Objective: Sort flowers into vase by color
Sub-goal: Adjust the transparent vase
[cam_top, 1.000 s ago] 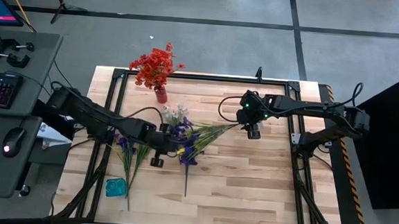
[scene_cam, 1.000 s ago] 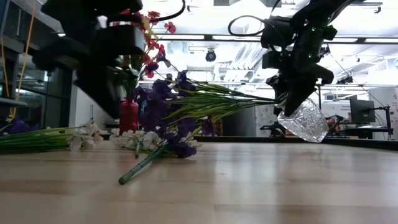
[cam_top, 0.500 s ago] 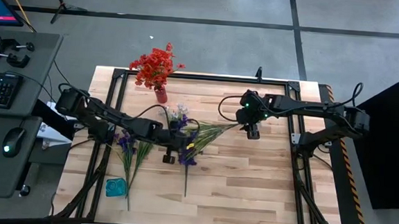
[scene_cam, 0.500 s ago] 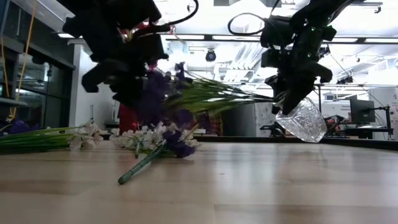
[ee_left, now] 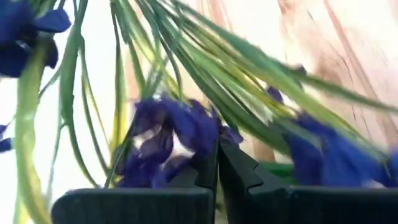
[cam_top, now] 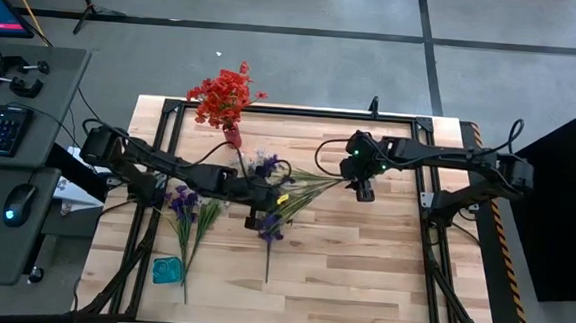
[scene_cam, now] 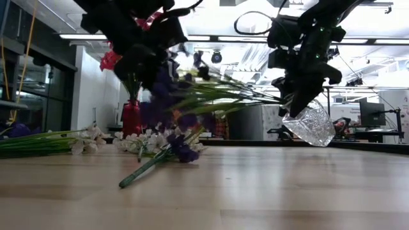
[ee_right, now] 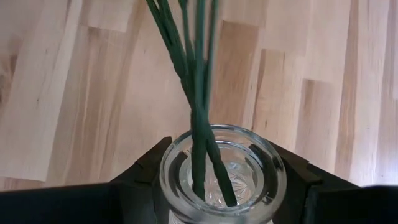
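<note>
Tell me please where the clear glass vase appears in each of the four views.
High view: mostly hidden under the right hand, right of centre.
Low view: clear glass vase, tilted, raised off the table, at right.
Left wrist view: not in it.
Right wrist view: rim at bottom centre, between the hand's fingers.
Shared landmark: green stems entering its mouth.

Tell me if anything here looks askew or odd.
Yes. The right hand holds the glass vase tilted above the table, so the purple flowers in it lean out sideways. White flowers lie loose on the table.
</note>
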`<state>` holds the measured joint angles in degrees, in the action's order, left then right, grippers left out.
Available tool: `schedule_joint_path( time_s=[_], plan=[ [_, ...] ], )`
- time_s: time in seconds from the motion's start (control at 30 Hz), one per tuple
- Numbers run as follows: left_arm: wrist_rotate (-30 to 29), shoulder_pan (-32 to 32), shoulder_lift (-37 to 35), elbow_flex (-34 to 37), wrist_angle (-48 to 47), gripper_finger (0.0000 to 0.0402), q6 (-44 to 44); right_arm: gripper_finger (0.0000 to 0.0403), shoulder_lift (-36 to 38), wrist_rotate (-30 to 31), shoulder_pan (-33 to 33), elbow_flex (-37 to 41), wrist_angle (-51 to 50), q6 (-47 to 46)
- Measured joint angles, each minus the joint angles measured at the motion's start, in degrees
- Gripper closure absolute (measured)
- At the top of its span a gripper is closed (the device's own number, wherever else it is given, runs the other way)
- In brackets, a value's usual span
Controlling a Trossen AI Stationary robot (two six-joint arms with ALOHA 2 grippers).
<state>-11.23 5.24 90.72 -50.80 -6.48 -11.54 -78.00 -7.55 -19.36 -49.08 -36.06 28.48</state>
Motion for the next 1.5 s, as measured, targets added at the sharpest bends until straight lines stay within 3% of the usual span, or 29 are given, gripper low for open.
schedule_joint_path(
  time_s=[0.17,0.3,0.4,0.57,0.8,0.9,1.03,1.23,1.5],
  plan=[
    [0.0,-0.92,0.0,-1.43,-1.02,0.0402,-1.68,0.0234,0.0,-0.21,1.78,0.0,1.82,-0.02],
    [-3.15,-1.31,-2.13,-3.11,-11.01,0.0402,-3.04,0.0234,0.0,0.59,1.83,0.0,1.57,-0.02],
    [-4.29,-1.94,-5.67,-3.4,-12.57,0.0402,-4.26,0.0234,0.0,0.68,1.73,0.0,2.09,-0.02],
    [-2.67,-3.02,-11.53,-3.53,-13.94,0.0402,-3.42,0.0234,-0.02,0.66,1.75,0.0,2.81,-0.02],
    [-0.22,-1.94,-21.85,-3.48,-32.97,0.0402,3.72,0.0234,-0.02,0.66,1.75,0.0,2.52,-0.02],
    [5.38,-1.17,-24.03,-3.44,-38.81,0.0402,9.05,0.0234,-0.02,0.66,1.75,0.0,2.48,-0.02],
    [10.52,1.56,-22.83,-0.89,-37.06,0.0402,12.9,0.0234,-0.02,0.67,1.73,0.0,2.45,0.01],
    [16.17,5.22,-15.71,2.48,-22.42,0.0402,13.01,0.0234,-0.02,0.68,1.73,0.0,2.48,0.01],
    [15.31,4.78,-4.01,2.66,-18.19,0.0402,5.43,0.0234,-0.02,0.68,1.73,0.0,2.48,0.01]
  ],
)
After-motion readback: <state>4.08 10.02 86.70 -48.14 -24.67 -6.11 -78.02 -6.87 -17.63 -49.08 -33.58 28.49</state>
